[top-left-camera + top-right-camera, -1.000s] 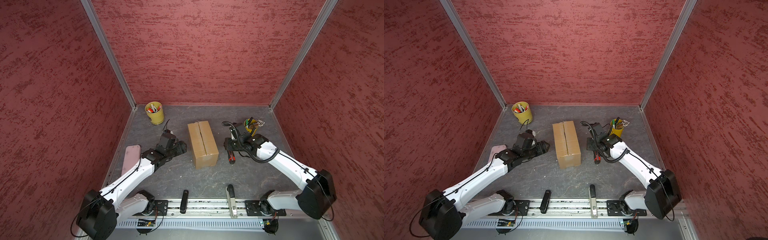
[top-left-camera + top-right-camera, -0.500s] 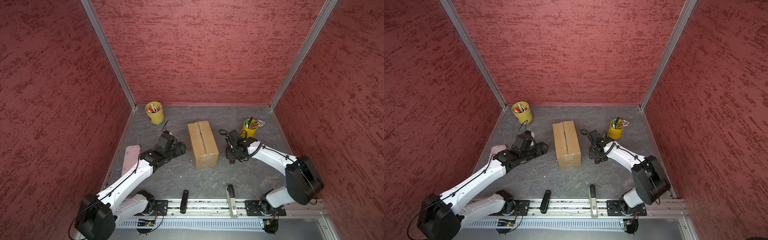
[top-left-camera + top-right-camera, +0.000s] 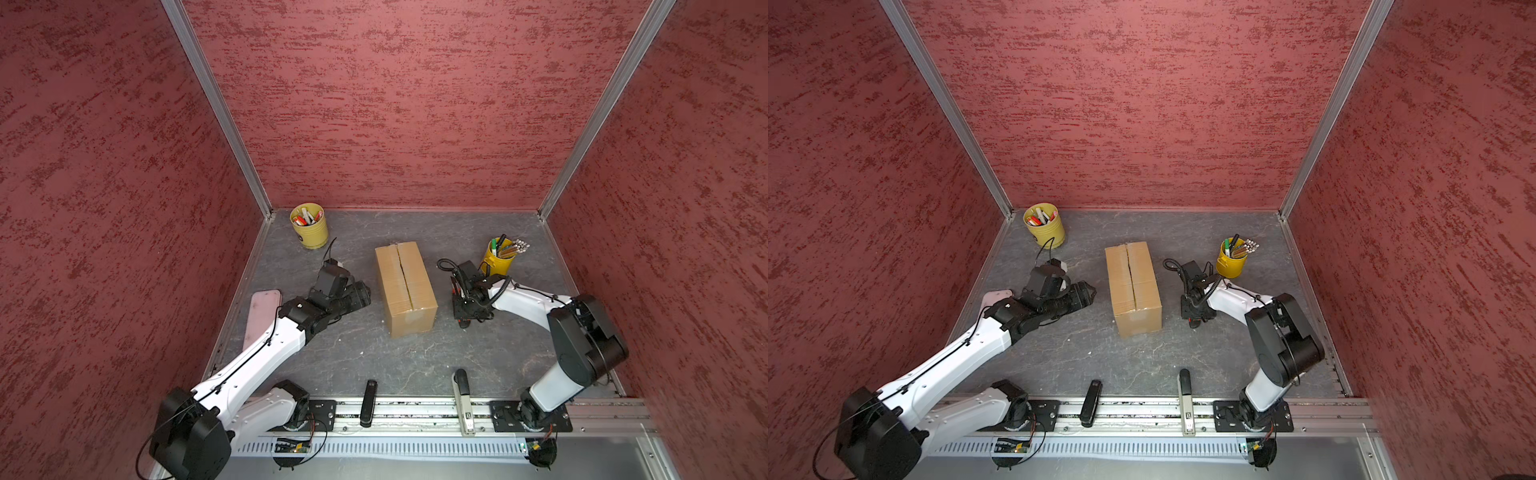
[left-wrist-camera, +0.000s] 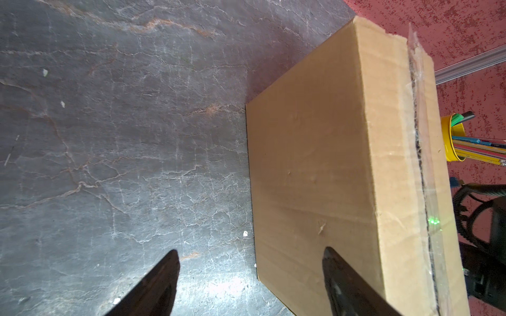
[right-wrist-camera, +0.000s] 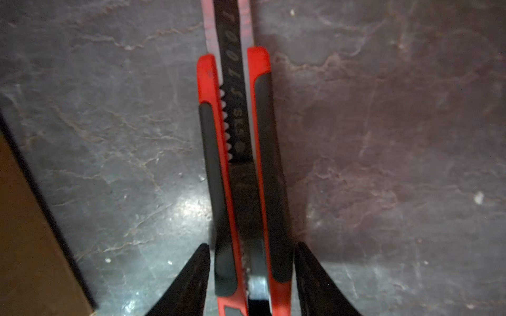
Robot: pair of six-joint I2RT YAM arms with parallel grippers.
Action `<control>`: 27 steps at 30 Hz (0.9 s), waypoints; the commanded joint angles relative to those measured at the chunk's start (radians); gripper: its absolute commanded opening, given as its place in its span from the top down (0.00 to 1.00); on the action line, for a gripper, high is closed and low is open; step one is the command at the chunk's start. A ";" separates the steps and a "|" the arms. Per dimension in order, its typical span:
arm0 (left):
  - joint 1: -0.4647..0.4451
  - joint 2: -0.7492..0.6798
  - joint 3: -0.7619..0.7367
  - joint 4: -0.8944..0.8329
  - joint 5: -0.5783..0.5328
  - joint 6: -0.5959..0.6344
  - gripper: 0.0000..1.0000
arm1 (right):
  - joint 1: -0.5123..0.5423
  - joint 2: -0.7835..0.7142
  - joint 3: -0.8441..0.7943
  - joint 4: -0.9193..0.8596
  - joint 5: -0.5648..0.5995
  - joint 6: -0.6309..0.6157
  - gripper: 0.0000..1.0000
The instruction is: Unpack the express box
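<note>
Locating the express box (image 3: 405,286): mid surface (image 3: 374,361), flaps down, long axis front to back, well apart from every wall.
Left end effector (image 4: 250,250): released, jaws wide, empty. It sits just beside the box's left long wall, not touching.
Right end effector (image 5: 250,245): straddles the handle of a red-and-black utility knife (image 5: 235,123) lying flat on the surface right of the box. Fingers hug both sides, with thin slivers of surface showing at the tips. Clamped or not: can't tell.
Seam (image 3: 404,276): clear tape down the centre, a dark gap along the far part, tape ragged at the far end in the left wrist view.
Handling (my read): corrugated board, probably light, so likely to skid if shoved from one side. Stiff at corners and folds, flaps soft mid-span, tape slick.
Where to hold: brace on a long wall or top edge near a corner, off the seam. Take the flaps by their free edges once slit.
Room: open surface in front and to the left of the box.
Tight spot: yellow pen cup (image 3: 496,259) just behind the right wrist, pencils sticking out.
Second cup (image 3: 309,226): back-left corner, out of the way.
</note>
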 commanded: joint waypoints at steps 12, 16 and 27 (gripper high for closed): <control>0.001 0.012 0.141 -0.031 0.026 0.036 0.12 | -0.009 -0.066 0.053 -0.074 0.017 -0.048 0.92; -0.002 0.047 0.213 -0.005 0.129 0.064 0.05 | -0.008 -0.152 0.120 -0.157 0.008 -0.064 0.96; -0.084 0.202 0.385 0.130 0.254 0.087 0.03 | -0.004 -0.329 0.328 -0.374 -0.002 -0.103 1.00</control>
